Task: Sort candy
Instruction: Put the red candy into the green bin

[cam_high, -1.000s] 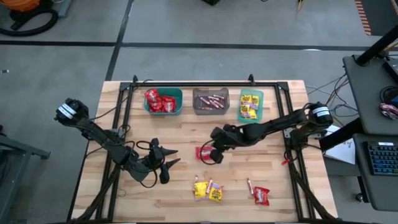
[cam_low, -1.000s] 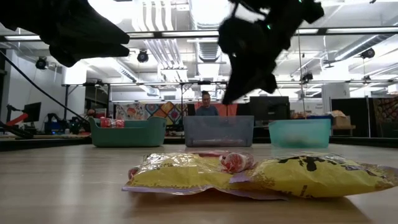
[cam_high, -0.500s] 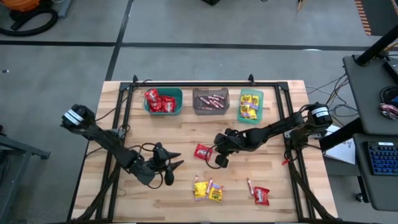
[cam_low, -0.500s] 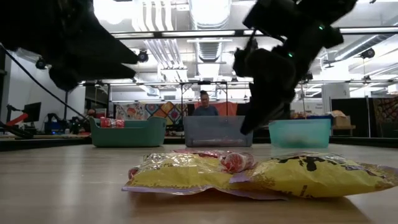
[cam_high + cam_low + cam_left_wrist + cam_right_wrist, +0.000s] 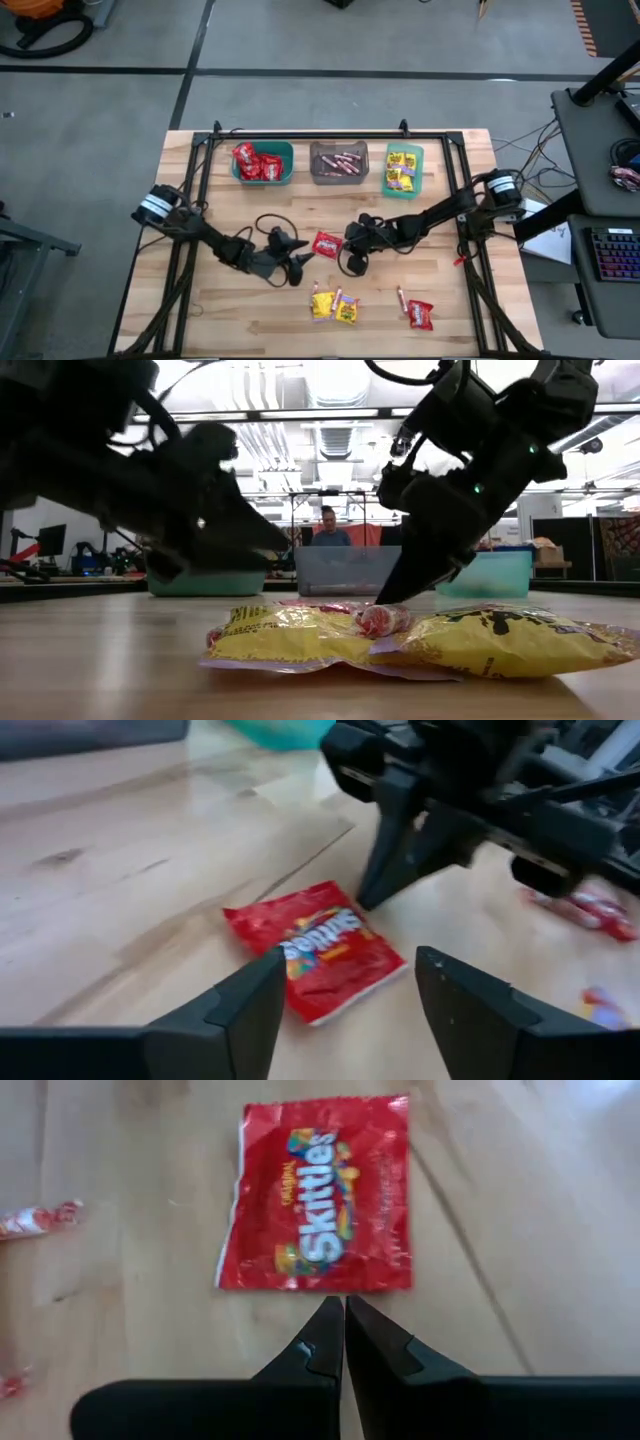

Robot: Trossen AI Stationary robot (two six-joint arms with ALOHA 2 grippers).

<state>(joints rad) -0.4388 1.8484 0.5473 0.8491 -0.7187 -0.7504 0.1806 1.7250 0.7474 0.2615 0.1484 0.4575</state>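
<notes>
Left tool [image 5: 300, 262] nearer red packet [image 5: 326, 244]

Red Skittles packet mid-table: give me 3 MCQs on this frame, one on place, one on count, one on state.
1. Where is the red Skittles packet?
A. In the teal bin
B. On the bare table between both sets of fingers
C. Held off the table

2. How many bins stand along the far edge?
A. Two
B. Three
C. Five

3. How do the right gripper fingers stand?
A. Shut, empty
B. Wide open
C. Shut on a yellow packet

Key: 1 B, it lies flat on the wood between the left gripper and the right one; 2 B, teal bin, grey bin and green bin; 3 A, the tips meet just short of the packet.
</notes>
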